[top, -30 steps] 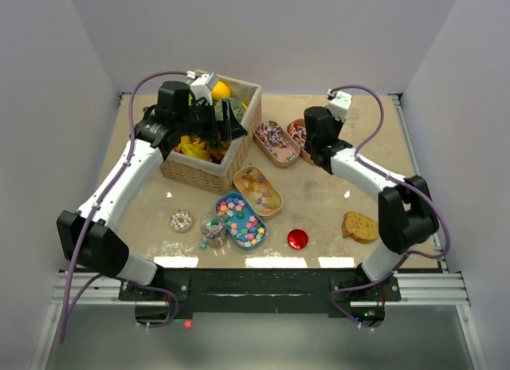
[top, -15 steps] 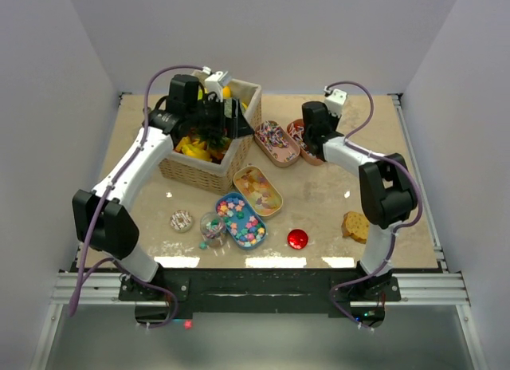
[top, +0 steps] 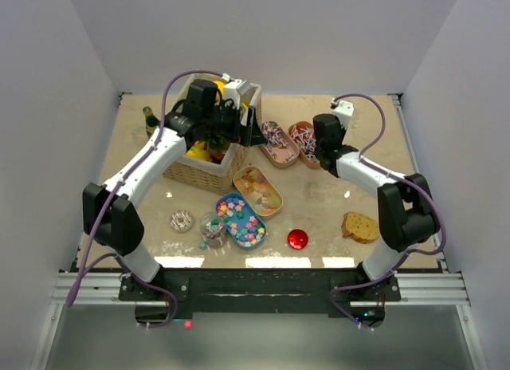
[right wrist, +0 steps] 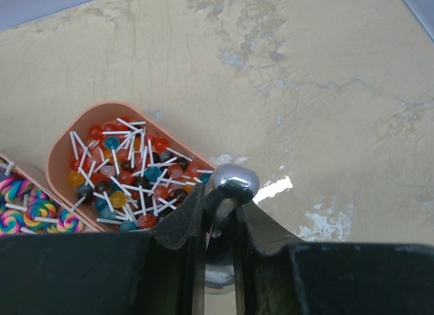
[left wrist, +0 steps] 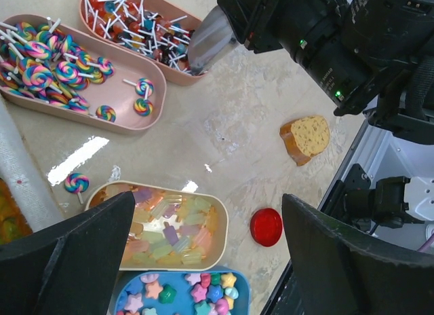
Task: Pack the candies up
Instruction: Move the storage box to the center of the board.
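The candies lie in open trays: swirl lollipops (left wrist: 47,60) in a pink tray (top: 276,143), small ball lollipops (right wrist: 125,172) in an orange tray (top: 301,135), pastel popsicle gummies (left wrist: 163,223) in a cream tray (top: 257,190), and star pieces (left wrist: 203,291) in a blue tray (top: 240,219). One swirl lollipop (left wrist: 76,182) lies loose on the table. My right gripper (right wrist: 220,206) is shut on a shiny metal scoop (right wrist: 232,180) at the near end of the ball-lollipop tray. My left gripper (left wrist: 207,261) hangs open and empty at the right rim of the basket.
A wicker basket (top: 209,169) of toy fruit stands at the back left, with a green bottle (top: 151,120) to the left of it. A small jar (top: 212,226) and a sprinkled doughnut (top: 182,220) sit near the front. A red lid (top: 297,239) and a bread slice (top: 360,226) lie front right.
My left gripper has moved slightly right, at the right rim of the basket. The right gripper shifted slightly by the lollipop tray, still holding the scoop.
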`<state>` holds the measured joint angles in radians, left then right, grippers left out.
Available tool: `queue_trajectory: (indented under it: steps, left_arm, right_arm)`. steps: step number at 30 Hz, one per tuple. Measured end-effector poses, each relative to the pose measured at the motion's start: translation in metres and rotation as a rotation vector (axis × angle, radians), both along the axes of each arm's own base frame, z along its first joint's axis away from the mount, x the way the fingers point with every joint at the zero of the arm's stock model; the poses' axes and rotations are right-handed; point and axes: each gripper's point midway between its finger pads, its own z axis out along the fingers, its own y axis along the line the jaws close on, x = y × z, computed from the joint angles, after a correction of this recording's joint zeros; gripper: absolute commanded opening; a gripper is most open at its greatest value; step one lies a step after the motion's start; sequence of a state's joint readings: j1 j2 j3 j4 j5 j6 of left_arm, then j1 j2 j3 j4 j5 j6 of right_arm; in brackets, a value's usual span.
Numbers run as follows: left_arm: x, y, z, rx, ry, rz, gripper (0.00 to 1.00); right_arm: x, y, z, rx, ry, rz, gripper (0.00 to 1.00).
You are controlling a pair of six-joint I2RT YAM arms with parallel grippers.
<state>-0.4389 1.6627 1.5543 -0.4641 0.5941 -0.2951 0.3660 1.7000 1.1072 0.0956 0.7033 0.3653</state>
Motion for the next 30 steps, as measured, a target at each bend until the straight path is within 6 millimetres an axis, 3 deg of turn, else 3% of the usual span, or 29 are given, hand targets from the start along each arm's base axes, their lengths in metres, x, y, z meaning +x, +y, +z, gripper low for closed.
queue_trajectory:
  steps: [6,21,26,30]
  left_arm:
    - [-0.001,-0.005,-0.001,0.005,-0.009,0.001,0.94]
    - [-0.019,-0.016,-0.033,0.052,0.046,0.0,0.94]
    - [-0.025,-0.021,-0.04,0.058,0.06,-0.009,0.93]
    - [-0.028,-0.024,-0.04,0.057,0.059,-0.014,0.93]
  right_arm:
    - [-0.018,-0.001,-0.01,0.024,0.026,0.024,0.0]
    - [-0.06,-0.003,-0.017,0.078,0.039,0.073,0.0]
    - [-0.074,0.01,-0.019,0.084,0.055,0.12,0.0]
    - [-0.087,0.037,-0.022,0.092,0.071,0.184,0.0]
